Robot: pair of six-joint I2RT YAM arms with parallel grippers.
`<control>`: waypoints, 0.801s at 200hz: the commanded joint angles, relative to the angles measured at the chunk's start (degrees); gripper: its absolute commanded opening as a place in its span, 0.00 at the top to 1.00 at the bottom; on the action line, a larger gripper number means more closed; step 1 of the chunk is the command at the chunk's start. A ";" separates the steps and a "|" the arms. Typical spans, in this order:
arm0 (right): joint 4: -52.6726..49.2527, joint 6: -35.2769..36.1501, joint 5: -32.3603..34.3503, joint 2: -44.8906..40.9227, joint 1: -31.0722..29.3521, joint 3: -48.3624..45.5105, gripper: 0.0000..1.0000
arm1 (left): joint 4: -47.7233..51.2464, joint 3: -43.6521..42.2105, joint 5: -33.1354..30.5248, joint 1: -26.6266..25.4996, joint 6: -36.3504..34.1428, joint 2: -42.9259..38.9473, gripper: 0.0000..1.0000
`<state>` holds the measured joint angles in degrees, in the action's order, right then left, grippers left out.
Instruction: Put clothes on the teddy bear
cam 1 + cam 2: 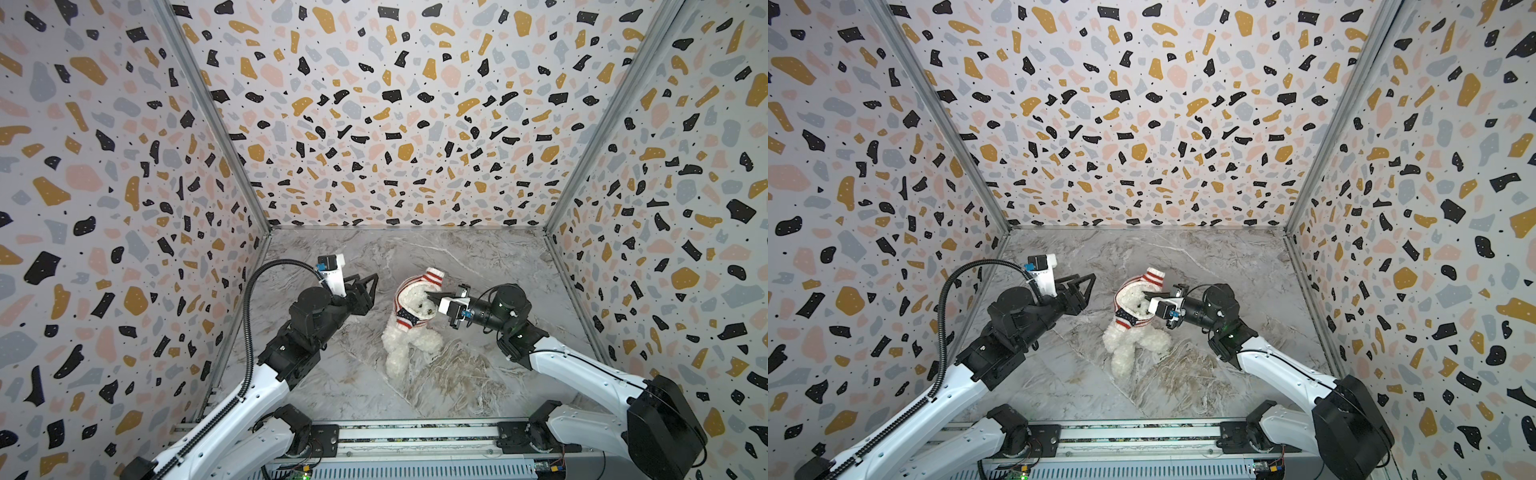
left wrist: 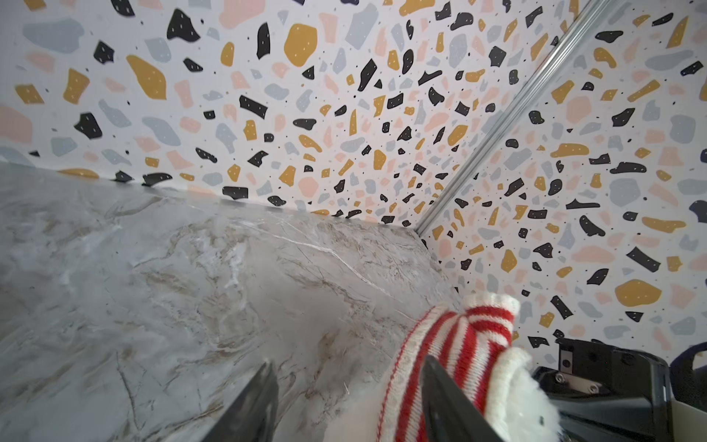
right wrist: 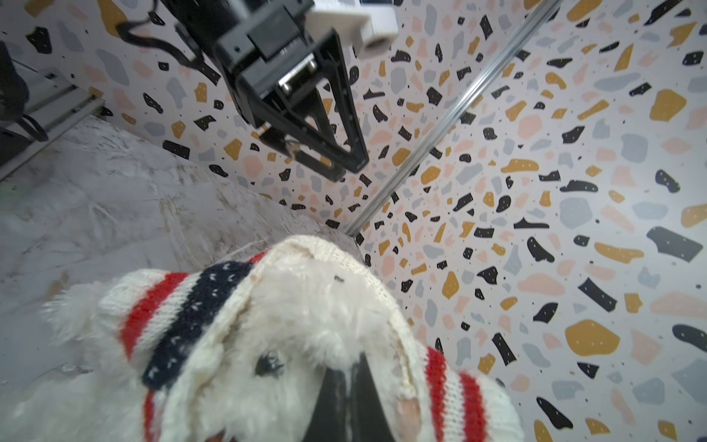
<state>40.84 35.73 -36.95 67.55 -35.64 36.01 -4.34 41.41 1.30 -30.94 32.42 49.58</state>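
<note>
The left gripper [image 1: 372, 289] has its jaws spread and holds nothing; it stands clear of the teddy bear [image 1: 409, 343], on its left in both top views. The right gripper [image 1: 429, 296] has its jaws pressed together at the teddy bear's head, inside the opening of the striped knit sweater [image 1: 432, 277]. Whether knit is caught between them cannot be told. The teddy bear is upright lower centre of frame, its head well above the marble tabletop [image 1: 478, 266], with the sweater bunched around its head.

teddy bear [image 1: 409, 338] in striped sweater [image 1: 402, 293]
</note>
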 commanded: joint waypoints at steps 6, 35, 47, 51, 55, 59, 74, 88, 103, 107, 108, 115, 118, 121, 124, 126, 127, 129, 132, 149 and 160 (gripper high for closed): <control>4.76 0.46 -7.42 0.57 -0.03 2.91 1.00 | -6.62 -0.70 14.71 2.21 7.18 3.99 0.39; 4.39 -0.33 -8.50 -1.30 -0.90 -0.21 1.00 | -19.11 -6.52 25.16 2.29 13.96 8.20 0.37; 2.88 -0.02 -8.40 -2.26 -1.25 -1.09 1.00 | -21.98 -8.60 27.94 2.21 15.50 9.24 0.35; 2.95 -0.21 -8.45 -2.61 -1.29 -1.62 1.00 | -22.98 -9.42 28.34 2.07 16.21 9.43 0.34; 3.16 -0.45 -8.43 -2.88 -1.32 -2.08 1.00 | -24.24 -10.38 28.65 2.01 16.93 9.44 0.34; 3.27 -0.64 -8.28 -3.20 -1.36 -2.45 1.00 | -25.60 -11.50 28.89 1.94 17.69 9.32 0.33; 2.11 -0.36 -8.41 -3.69 -1.65 -2.87 1.00 | -28.51 -15.06 29.10 1.85 20.24 8.49 0.32; 1.67 -0.39 -8.36 -3.89 -1.69 -3.20 1.00 | -31.16 -17.31 29.53 1.89 21.56 7.20 0.32; 1.23 0.00 -8.17 -3.78 -1.70 -3.39 1.00 | -33.74 -18.44 30.74 1.84 22.72 6.22 0.33; 1.18 0.13 -8.17 -3.72 -1.69 -3.40 1.00 | -34.09 -18.53 30.99 1.79 22.84 6.07 0.33; 1.13 0.13 -8.24 -3.68 -1.66 -3.40 1.00 | -34.21 -18.54 31.06 1.77 22.90 6.06 0.33; 1.16 0.21 -8.31 -3.65 -1.69 -3.40 1.00 | -34.63 -18.68 31.37 1.48 22.95 6.05 0.33; 1.17 0.23 -8.31 -3.64 -1.72 -3.40 1.00 | -34.68 -18.65 31.41 1.35 22.87 6.21 0.33; 1.24 0.22 -8.28 -3.65 -1.71 -3.40 1.00 | -34.73 -18.72 31.47 1.19 22.86 6.29 0.33; 1.39 0.22 -8.31 -3.63 -1.71 -3.40 1.00 | -34.83 -18.85 31.48 1.13 22.92 6.38 0.33; 1.42 0.22 -8.31 -3.58 -1.72 -3.40 1.00 | -34.96 -18.94 31.48 1.07 23.01 6.40 0.33; 1.43 0.22 -8.36 -3.57 -1.72 -3.40 1.00 | -35.04 -19.05 31.48 1.02 23.06 6.49 0.34; 1.43 0.22 -8.37 -3.57 -1.72 -3.36 1.00 | -35.30 -19.14 31.48 0.98 23.17 6.62 0.34; 1.44 0.27 -8.38 -3.56 -1.68 -3.32 1.00 | -36.04 -19.42 31.55 0.86 23.58 6.73 0.35; 1.55 0.74 -8.20 -3.17 -1.70 -3.05 1.00 | -42.32 -21.63 32.54 0.54 27.14 7.62 0.39; 2.60 0.22 -7.76 -3.29 -1.31 -3.45 1.00 | -43.67 -22.29 32.89 0.14 27.95 7.94 0.39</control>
<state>40.73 36.12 -44.40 65.49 -37.10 32.40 -38.33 21.10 31.20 -29.89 56.27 56.93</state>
